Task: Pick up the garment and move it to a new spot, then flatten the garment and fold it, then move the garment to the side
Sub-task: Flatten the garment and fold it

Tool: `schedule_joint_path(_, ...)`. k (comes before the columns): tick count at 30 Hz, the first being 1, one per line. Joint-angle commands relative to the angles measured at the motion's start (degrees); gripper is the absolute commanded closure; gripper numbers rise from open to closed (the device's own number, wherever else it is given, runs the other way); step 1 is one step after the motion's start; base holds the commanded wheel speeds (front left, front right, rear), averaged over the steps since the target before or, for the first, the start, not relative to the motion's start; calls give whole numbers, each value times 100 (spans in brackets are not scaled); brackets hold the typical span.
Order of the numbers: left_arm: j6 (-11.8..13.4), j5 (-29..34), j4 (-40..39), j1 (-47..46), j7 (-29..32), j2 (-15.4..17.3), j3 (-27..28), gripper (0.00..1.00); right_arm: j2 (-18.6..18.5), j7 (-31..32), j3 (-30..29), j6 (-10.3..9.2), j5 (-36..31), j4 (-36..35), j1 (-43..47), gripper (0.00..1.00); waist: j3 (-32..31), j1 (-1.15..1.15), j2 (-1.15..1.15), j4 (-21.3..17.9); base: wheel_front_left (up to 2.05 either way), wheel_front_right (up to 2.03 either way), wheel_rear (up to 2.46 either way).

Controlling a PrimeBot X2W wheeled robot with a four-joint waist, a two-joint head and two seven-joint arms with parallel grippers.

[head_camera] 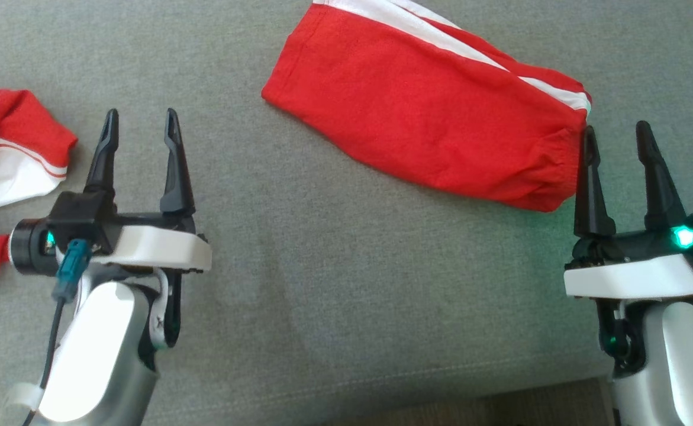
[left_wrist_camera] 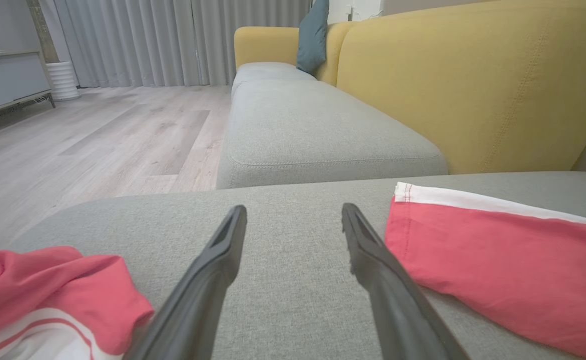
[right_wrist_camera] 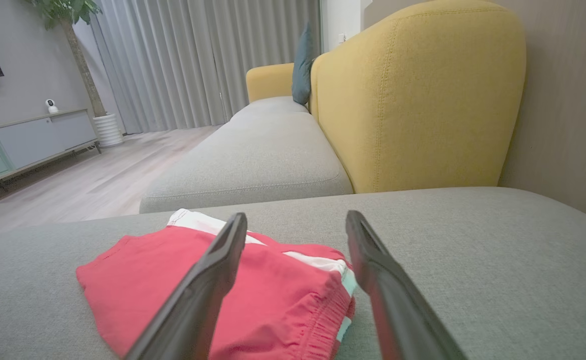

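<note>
Left tool (head_camera: 141, 118): released, fingers spread, nothing between them. It is positioned at 8 o'clock in the head view, over the grey sofa cushion (head_camera: 322, 284).

Right tool (head_camera: 615, 133): released and empty, at 4 o'clock. Its inner finger tip stands just beside the gathered elastic end of the red garment (head_camera: 423, 112).

The red garment lies folded and flat on the cushion, from 12 to 2 o'clock in the head view, with a white stripe along its far edge. In the right wrist view it sits at 7 o'clock, partly behind one finger.

A second red-and-white garment (head_camera: 9, 142) lies crumpled at 9 o'clock, just beside the left tool. A yellow backrest (right_wrist_camera: 413, 100) rises beyond the cushion
</note>
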Motion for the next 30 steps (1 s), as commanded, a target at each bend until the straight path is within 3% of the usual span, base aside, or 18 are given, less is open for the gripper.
schedule_joint_path(1,-40,74,-173,-81,-29,67,262,0,-27,37,106,22,69,-216,39,0,3,1,0,0,0,0,0)
schedule_joint_path(10,-204,203,-42,-15,-29,-62,430,0,-27,46,90,22,132,-227,-7,0,48,1,0,17,0,0,0)
schedule_joint_path(14,-387,288,69,-177,-29,-65,303,0,-27,58,85,22,149,-259,-38,0,132,1,0,12,0,0,0)
schedule_joint_path(19,-1045,350,629,-1129,374,-165,-225,0,-27,88,147,22,180,-295,-123,0,348,1,0,-114,0,0,0)
schedule_joint_path(24,-1660,218,1776,-2165,1139,-281,-505,0,-27,73,337,22,314,-212,-210,0,512,1,0,-432,0,0,0)
schedule_joint_path(30,-1995,43,3060,-2940,1839,-305,-538,0,-27,-20,441,22,492,-40,-189,0,555,1,0,-719,0,0,0)
